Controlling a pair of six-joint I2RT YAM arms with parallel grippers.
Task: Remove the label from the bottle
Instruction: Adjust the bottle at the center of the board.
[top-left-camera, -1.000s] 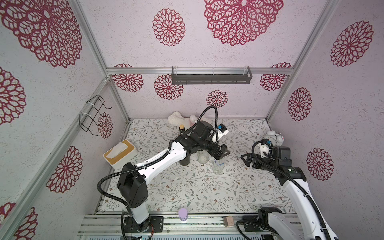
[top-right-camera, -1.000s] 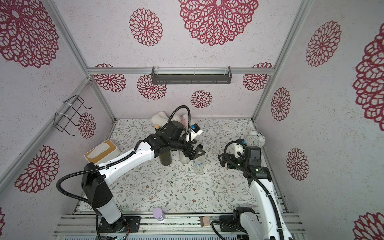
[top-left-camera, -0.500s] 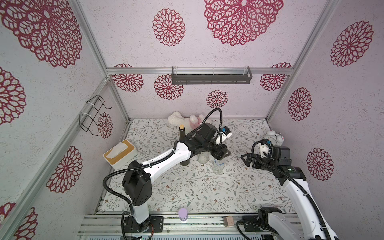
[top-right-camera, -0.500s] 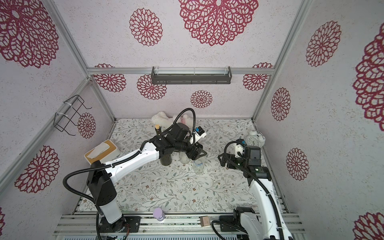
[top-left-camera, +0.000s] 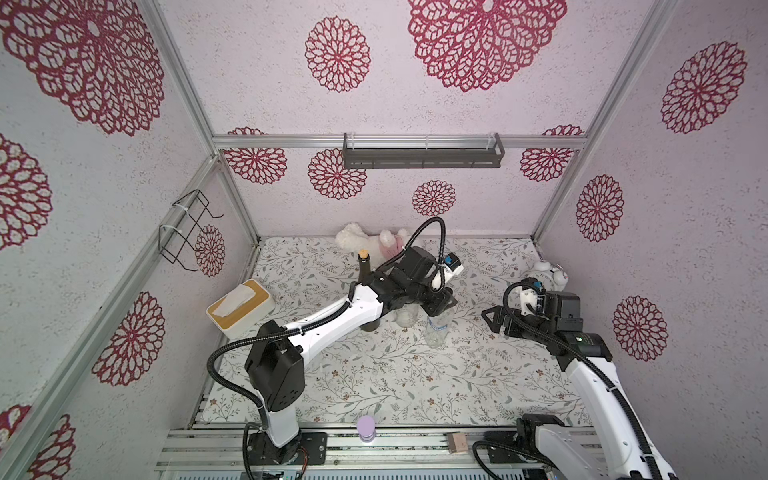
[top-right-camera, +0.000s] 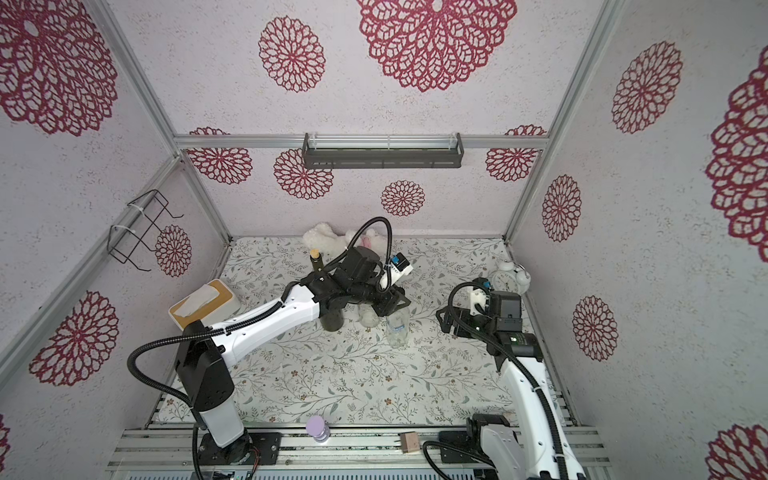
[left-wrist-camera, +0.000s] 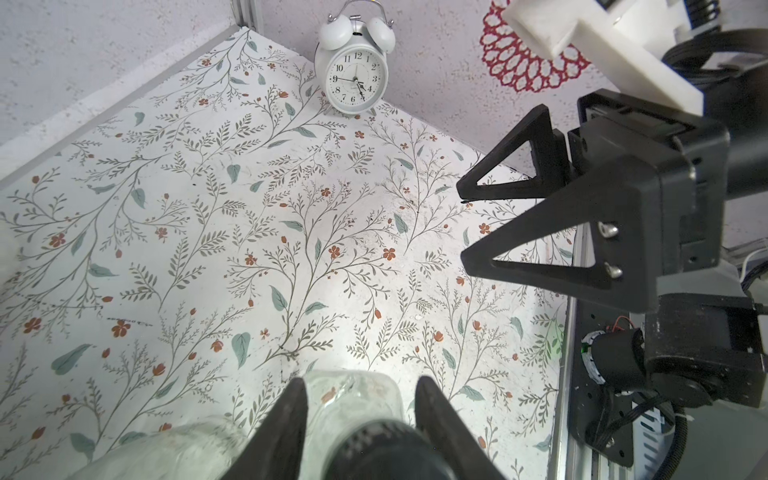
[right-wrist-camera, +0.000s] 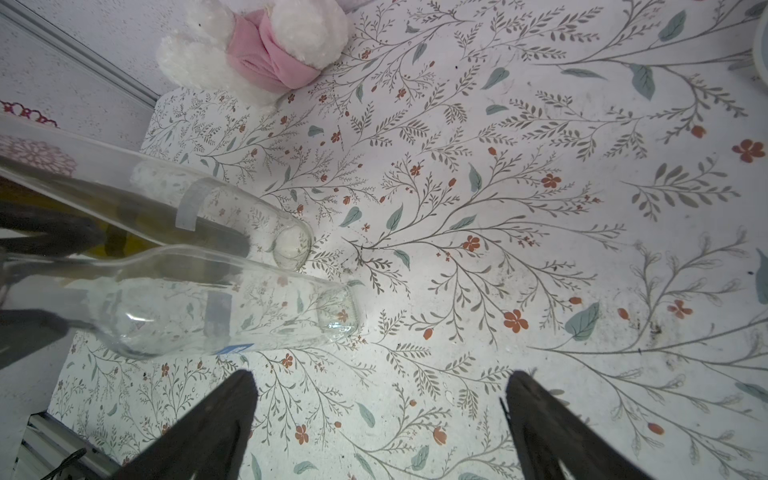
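A clear glass bottle (top-left-camera: 437, 330) (top-right-camera: 397, 330) stands mid-table, seen on its side in the right wrist view (right-wrist-camera: 216, 307). A pale translucent label (right-wrist-camera: 218, 312) with a blue corner runs down its body. My left gripper (top-left-camera: 438, 306) (top-right-camera: 390, 308) (left-wrist-camera: 361, 381) reaches over it from the left. It is closing on the bottle's neck, its fingers (left-wrist-camera: 293, 409) flanking the dark cap. My right gripper (top-left-camera: 490, 321) (top-right-camera: 442, 318) (right-wrist-camera: 380, 374) hovers to the bottle's right. It points at the bottle, is wide open and holds nothing.
A second clear bottle (right-wrist-camera: 232, 203) and a dark corked bottle (top-left-camera: 364, 270) stand just left of the first one. A plush toy (top-left-camera: 374, 241) lies at the back wall. An alarm clock (left-wrist-camera: 356, 79) is back right, a tissue box (top-left-camera: 239, 307) left, a purple-capped jar (top-left-camera: 366, 428) on the front rail.
My left gripper moved only slightly over the clear bottle and its jaws began closing from wide open onto the neck. The right arm stayed still.
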